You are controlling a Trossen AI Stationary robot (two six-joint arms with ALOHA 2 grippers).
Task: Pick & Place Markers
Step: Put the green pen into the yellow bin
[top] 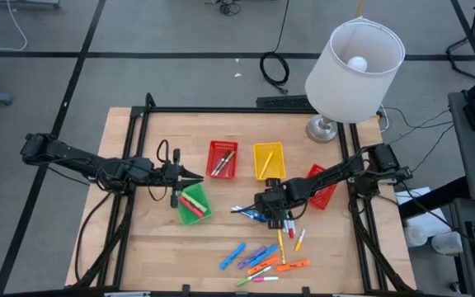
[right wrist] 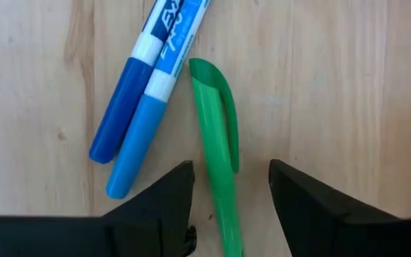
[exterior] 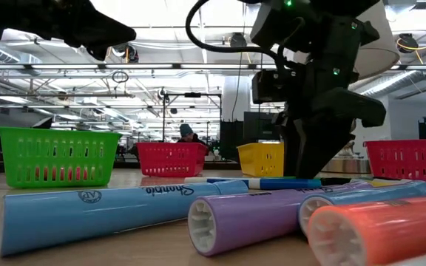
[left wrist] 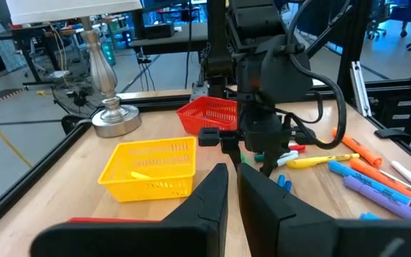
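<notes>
My right gripper (top: 264, 211) points steeply down, open, just above the table at its middle. A green marker (right wrist: 220, 160) lies flat on the wood between its fingers, which stand on either side and do not touch it. Two blue markers (right wrist: 138, 93) lie side by side next to it. Several more markers (top: 264, 261) lie scattered near the front edge. My left gripper (top: 195, 177) hangs slightly open and nearly level above the green basket (top: 193, 204), with nothing between its fingers (left wrist: 216, 196).
A red basket (top: 223, 158) and a yellow basket (top: 268, 159) stand behind the markers, the red one with two markers inside, the yellow one with one. A second red basket (top: 325, 186) sits under the right arm. A lamp (top: 351, 62) stands at the back right corner.
</notes>
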